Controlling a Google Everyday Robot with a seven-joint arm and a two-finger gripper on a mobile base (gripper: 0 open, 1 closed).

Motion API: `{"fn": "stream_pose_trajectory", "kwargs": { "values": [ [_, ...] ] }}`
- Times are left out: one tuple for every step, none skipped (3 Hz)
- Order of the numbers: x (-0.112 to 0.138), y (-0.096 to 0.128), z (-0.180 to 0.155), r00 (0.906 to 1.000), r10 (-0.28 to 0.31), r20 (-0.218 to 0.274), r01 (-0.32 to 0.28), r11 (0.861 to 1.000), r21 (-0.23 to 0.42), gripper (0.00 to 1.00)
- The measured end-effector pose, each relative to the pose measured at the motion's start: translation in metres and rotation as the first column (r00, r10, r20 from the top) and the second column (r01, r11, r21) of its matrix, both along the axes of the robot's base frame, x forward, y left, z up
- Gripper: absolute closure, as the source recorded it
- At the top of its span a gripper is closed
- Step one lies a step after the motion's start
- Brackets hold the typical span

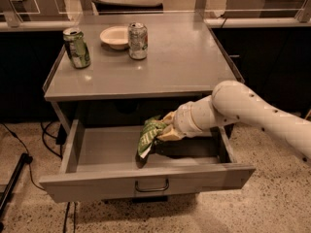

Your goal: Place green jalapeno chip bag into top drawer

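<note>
Step in hand: the drop-off. The gripper [165, 130] is reaching in just under the counter [189, 67] edge, over the open top drawer [104, 181], approx. mid-width and toward the back. Jaws are clenching the upper right end of the green jalapeno chip bag [148, 137]. The bag is hanging down & left from them, tilted, w/ its lower end dipping to or nearly to the drawer floor. Can't tell if it's touching, as shadow is hiding that bit. So the bag is sitting inside the drawer's outline but not yet lying loose in it. The white arm [252, 113] is coming in from the right, crossing above the drawer's right wall.

The drawer is standing pulled well out, w/ its handle [152, 186] at centre of the front panel.

On the counter, well apart from the action: a green soda can [77, 47] at left rear, a white bowl [114, 36] near it, and a silver can [138, 41] just right of the bowl. None are getting in the way.

Judgement: the task is looking nearly done. The next move prob. calls for the jaws letting go so the bag is settling flat on the drawer floor, then the gripper backing out & up w/o snagging foil or clipping the counter's underside or the drawer wall. Risk: crinkly foil clinging to a jaw & riding out w/ it.
</note>
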State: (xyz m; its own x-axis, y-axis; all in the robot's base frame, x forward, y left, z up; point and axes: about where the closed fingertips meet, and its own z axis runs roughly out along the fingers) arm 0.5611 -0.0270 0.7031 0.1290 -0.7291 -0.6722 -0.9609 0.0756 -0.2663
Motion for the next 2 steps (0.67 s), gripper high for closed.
{"fn": "stream_pose_trajectory", "kwargs": {
  "values": [
    [0.003,-0.001,-0.016,0.9999,-0.014,-0.009,0.014,1.000,-0.025,1.00],
    [0.007,-0.001,-0.043,0.9995,-0.022,-0.023,0.021,0.999,-0.039,1.00]
  ]
}}
